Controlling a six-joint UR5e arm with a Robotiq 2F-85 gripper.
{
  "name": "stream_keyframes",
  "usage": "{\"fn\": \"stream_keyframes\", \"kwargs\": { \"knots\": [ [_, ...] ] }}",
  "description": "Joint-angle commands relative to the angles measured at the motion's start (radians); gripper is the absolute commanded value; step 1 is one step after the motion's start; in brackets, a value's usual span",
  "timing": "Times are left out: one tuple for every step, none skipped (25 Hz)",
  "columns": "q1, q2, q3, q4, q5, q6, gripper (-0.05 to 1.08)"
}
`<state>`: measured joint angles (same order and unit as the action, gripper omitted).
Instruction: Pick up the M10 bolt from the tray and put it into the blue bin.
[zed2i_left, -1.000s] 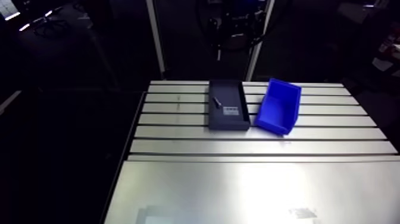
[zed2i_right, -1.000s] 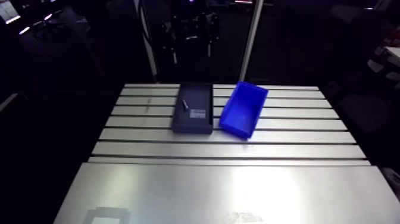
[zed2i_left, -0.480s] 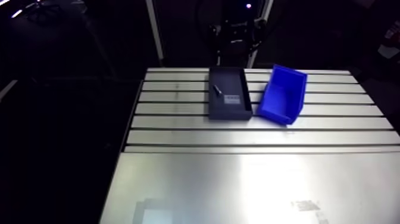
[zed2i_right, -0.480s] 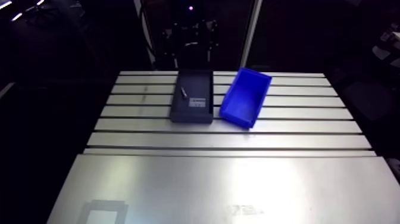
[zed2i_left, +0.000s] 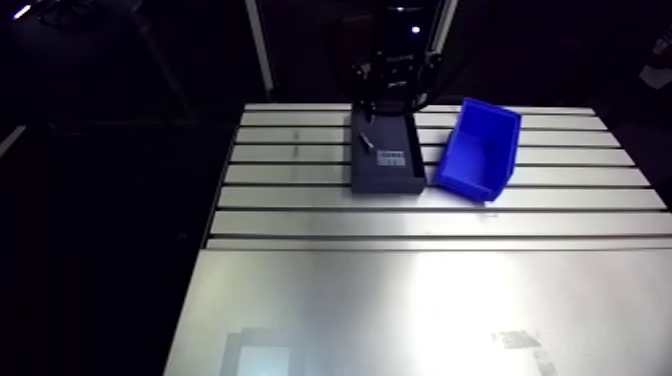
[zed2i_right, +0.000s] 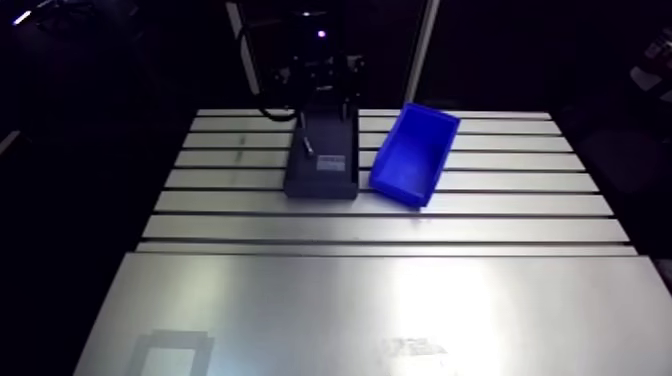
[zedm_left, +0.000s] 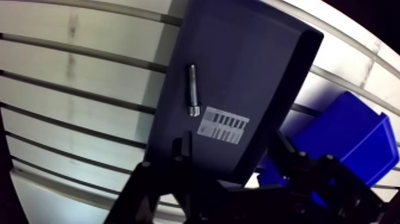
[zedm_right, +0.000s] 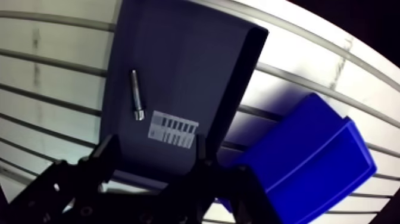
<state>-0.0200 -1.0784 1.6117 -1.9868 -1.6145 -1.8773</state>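
Six items, listed in descending order of size.

(a) Slotted aluminium table (zed2i_left: 420, 300): brushed, reflective metal with parallel grooves running across it. It bears everything else.

(b) Open-topped blue plastic bin (zed2i_left: 480, 150): smooth-walled, with a lowered front lip. It stands just beside the tray, probably so that the carry is short.

(c) Shallow rectangular dark-grey tray (zedm_left: 250, 65): matte floor with raised walls, which would stop a round part rolling off.

(d) Black two-fingered gripper (zedm_left: 232, 149): poised over one end of the tray, its fingers spread wide and holding nothing. This looks like the approach, with the grasp not yet made.

(e) White printed label (zedm_left: 222, 125): a flat sticker on the tray floor.

(f) Grey metal M10 bolt (zedm_left: 192, 89): a slim shank with a wider head, lying flat on the tray floor. Its head end is just beside the label. It sits ahead of the fingers, nearer one of them, untouched. A slight sideways shift seems needed before descent.
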Motion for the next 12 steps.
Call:
{"fn": "stream_keyframes", "kwargs": {
  "knots": [
    [0.002, 0.005, 0.006, -0.004, 0.000, -0.001, 0.34],
    [0.003, 0.005, 0.006, -0.004, 0.000, -0.003, 0.35],
    [0.003, 0.005, 0.009, -0.005, 0.000, -0.003, 0.36],
    [0.005, 0.007, 0.009, -0.017, 0.000, -0.004, 0.37],
    [0.008, 0.012, 0.012, -0.033, 0.000, -0.009, 0.37],
    [0.009, 0.019, 0.015, -0.045, 0.002, -0.012, 0.38],
    [0.009, 0.022, 0.015, -0.048, 0.002, -0.012, 0.38],
    [0.011, 0.024, 0.015, -0.050, 0.000, -0.012, 0.38],
    [0.011, 0.029, 0.015, -0.053, 0.002, -0.012, 0.39],
    [0.011, 0.036, 0.015, -0.054, 0.002, -0.013, 0.39],
    [0.011, 0.042, 0.015, -0.056, 0.002, -0.013, 0.39],
    [0.012, 0.045, 0.014, -0.056, 0.002, -0.012, 0.40]
  ]
}}
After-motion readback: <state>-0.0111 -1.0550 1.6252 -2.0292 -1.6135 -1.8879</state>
